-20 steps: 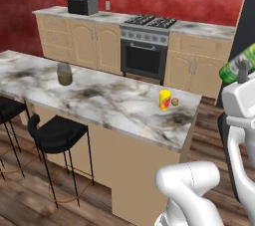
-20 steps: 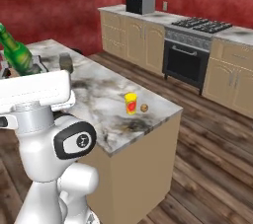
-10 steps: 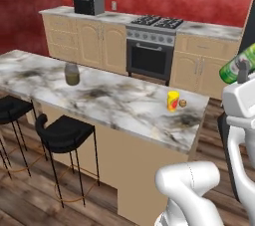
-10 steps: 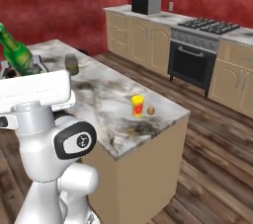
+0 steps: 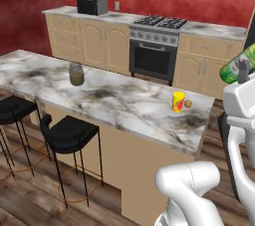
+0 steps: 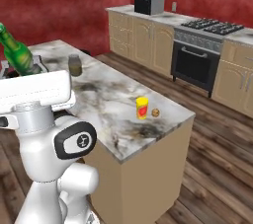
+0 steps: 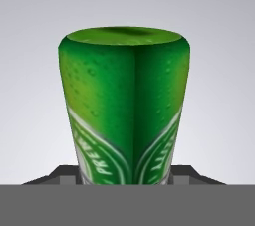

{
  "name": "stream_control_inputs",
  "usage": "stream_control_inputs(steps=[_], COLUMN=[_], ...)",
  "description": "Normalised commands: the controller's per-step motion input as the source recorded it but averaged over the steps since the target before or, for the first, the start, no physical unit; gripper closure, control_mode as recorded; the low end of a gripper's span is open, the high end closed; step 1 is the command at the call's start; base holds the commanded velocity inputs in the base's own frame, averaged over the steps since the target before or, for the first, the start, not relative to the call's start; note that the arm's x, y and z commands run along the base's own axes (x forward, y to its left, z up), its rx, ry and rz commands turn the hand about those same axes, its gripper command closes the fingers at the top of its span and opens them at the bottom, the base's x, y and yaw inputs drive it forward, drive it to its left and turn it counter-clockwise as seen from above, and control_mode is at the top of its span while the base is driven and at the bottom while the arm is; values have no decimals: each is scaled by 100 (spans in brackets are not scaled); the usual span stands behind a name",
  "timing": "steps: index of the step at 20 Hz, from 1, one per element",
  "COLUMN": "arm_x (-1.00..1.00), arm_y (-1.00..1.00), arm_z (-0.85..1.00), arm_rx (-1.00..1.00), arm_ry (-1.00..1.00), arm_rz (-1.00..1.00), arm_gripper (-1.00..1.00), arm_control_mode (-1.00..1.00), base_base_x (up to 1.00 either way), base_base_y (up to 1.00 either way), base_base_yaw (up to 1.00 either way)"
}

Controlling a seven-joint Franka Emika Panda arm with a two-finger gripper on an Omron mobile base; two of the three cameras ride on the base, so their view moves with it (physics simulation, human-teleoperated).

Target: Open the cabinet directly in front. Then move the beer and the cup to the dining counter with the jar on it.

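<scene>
Where red walls rise, marble dining counter (image 5: 124,105), cup (image 5: 178,102), jar (image 5: 76,74)

The beer (image 7: 124,105) I hold is bright green with a green-lettered white label band. On the dining counter (image 5: 124,105), white-grey marble veined dark and gold over a tan base, the cup (image 5: 178,102) is yellow with a red-orange mark. Farther along that counter, the jar (image 5: 76,74) shows olive-brown under a grey lid.
</scene>
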Motion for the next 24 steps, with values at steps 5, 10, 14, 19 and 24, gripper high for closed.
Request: stream_control_inputs(steps=[5,10,14,19,24], arm_x=[0,0,0,0,0], arm_y=[0,0,0,0,0], arm_z=[0,0,0,0,0], arm_rx=[0,0,0,0,0], arm_ry=[0,0,0,0,0], arm_rz=[0,0,0,0,0], arm_gripper=[100,100,100,100,100], arm_control_mode=[100,100,100,100,100], base_base_x=[1,0,2,0,0], base_base_y=[47,50,52,46,40], base_base_yaw=[0,0,0,-5,-11])
